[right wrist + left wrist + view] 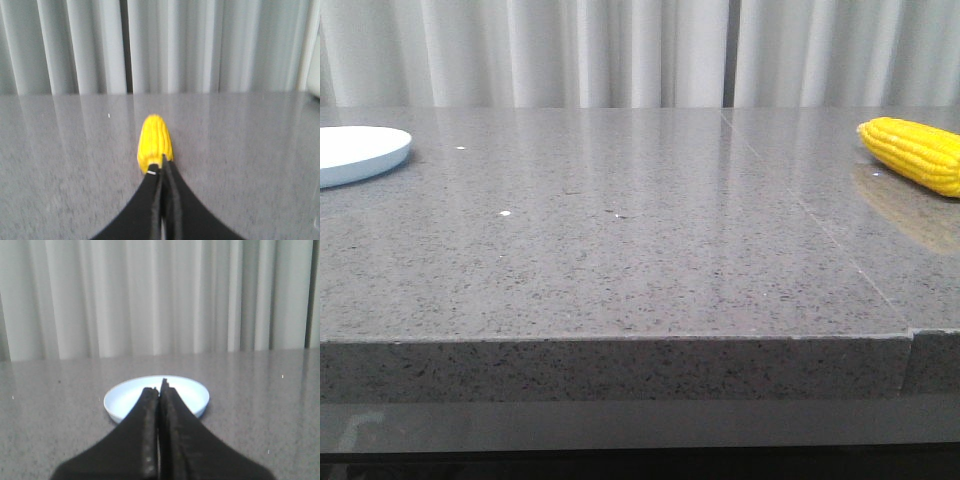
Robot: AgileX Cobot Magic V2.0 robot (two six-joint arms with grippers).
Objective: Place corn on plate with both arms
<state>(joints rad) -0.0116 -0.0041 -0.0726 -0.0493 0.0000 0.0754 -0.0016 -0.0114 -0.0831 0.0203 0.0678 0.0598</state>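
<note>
Black left pincer (160,390) is pressed together, level, aimed at the plate (192,392). Right pincer (162,172) is likewise pressed together, aimed at the corn (155,140). Plate sits at the table's (640,260) left edge; corn lies at its right edge, well apart.

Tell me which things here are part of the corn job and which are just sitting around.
Part of the job: corn, plate, left gripper, right gripper.
Just there: grey stone table, white curtain, a few white specks.
</note>
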